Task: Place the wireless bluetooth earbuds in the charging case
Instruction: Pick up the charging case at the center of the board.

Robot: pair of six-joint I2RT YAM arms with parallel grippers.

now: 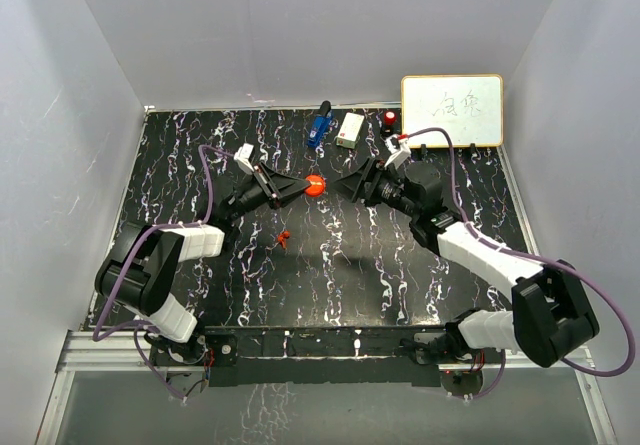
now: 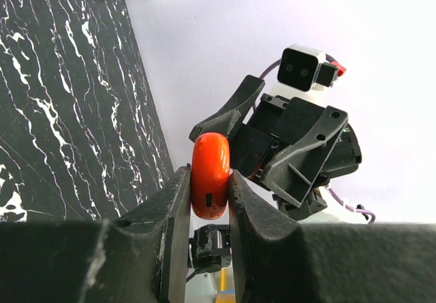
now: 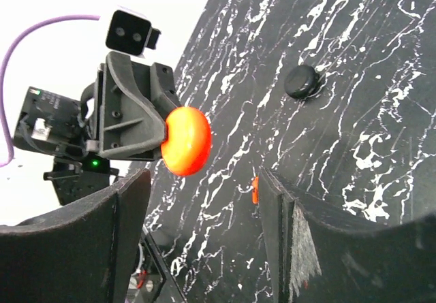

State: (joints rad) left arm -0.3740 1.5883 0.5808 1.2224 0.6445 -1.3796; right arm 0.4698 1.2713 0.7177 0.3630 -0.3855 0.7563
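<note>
In the top view, a red round case is gripped edgewise in the left claw and held above the middle of the black marbled table. The right claw is pointed at the case from the right, just beside it, with its fingers parted. One small red earbud is seen lying on the table below and to the left of the case, well apart from both claws. A whiteboard, a white box and a blue object are placed along the upper edge of the table.

In the left wrist view, the case is clamped on its flat faces between the two fingers at the bottom of the frame. The right claw is seen close behind it, its fingers spread and nothing held.

In the right wrist view, the case is held by the left claw at centre left, above the table. The earbud is seen at the lower middle, and a black disc lies on the table at upper right.
</note>
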